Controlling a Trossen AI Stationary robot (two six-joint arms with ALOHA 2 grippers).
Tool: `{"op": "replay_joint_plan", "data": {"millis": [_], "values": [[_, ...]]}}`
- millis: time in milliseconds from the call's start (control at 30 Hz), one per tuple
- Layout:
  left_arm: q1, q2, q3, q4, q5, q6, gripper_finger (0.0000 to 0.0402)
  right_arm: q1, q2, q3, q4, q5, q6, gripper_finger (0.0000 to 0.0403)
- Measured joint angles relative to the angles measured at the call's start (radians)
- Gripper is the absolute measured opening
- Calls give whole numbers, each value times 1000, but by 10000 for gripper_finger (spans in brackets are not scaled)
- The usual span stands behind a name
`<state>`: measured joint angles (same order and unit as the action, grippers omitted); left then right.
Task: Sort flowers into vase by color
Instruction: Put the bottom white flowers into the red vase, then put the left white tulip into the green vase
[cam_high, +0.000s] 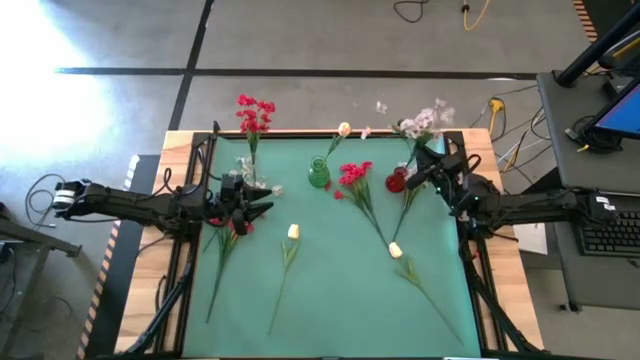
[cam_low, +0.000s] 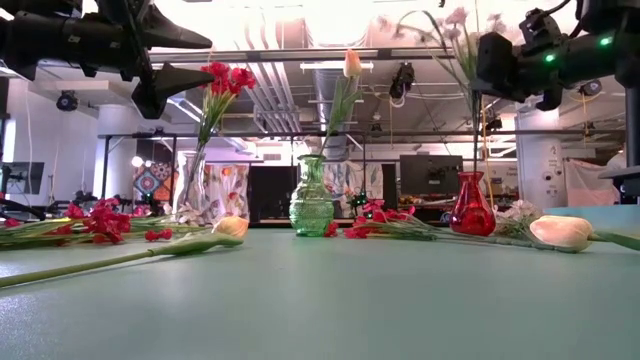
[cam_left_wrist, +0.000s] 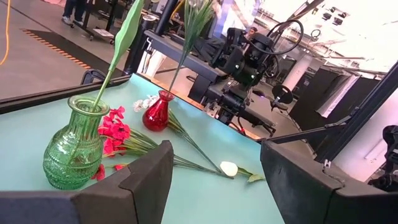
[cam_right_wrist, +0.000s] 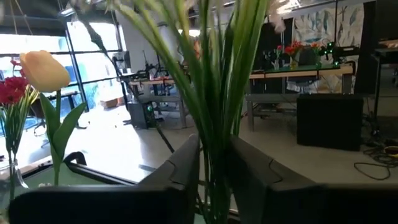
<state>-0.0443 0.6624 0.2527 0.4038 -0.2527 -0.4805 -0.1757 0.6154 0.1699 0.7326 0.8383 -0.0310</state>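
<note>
Three vases stand along the far side. A clear vase (cam_high: 250, 175) holds red blooms (cam_high: 255, 113), a green vase (cam_high: 318, 175) a cream bud (cam_high: 344, 129), and a red vase (cam_high: 397, 182) a white-pink spray (cam_high: 425, 120). My right gripper (cam_high: 422, 165) is beside the spray above the red vase, shut on it. My left gripper (cam_high: 255, 207) is open and raised over the table near the clear vase, above a lying red flower (cam_high: 226, 235). More red (cam_high: 355, 180) and cream (cam_high: 292, 232) flowers lie flat on the mat. My right gripper (cam_right_wrist: 214, 158) pinches the white-pink spray's bundle of green stems (cam_right_wrist: 214, 140) between its two fingers, above the red vase's neck. It comes level from the table's right side, fingers across the stems. The spray stands upright with its lower end in the red vase (cam_low: 472, 205).
Another cream bud (cam_high: 395, 250) with a long stem lies near the table's right front. The green mat's (cam_high: 340, 310) near half has only stems across it. Black frame rails run along the table's left and right edges.
</note>
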Motion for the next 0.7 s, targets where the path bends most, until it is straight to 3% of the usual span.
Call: {"op": "replay_joint_plan", "data": {"millis": [400,700], "values": [[0,0,0,-2,0,-13,231,1,7,0,-89,-1,66,160],[-44,52,0,64,0,-61,231,1,-19,92,-388,-9,170,222]]}}
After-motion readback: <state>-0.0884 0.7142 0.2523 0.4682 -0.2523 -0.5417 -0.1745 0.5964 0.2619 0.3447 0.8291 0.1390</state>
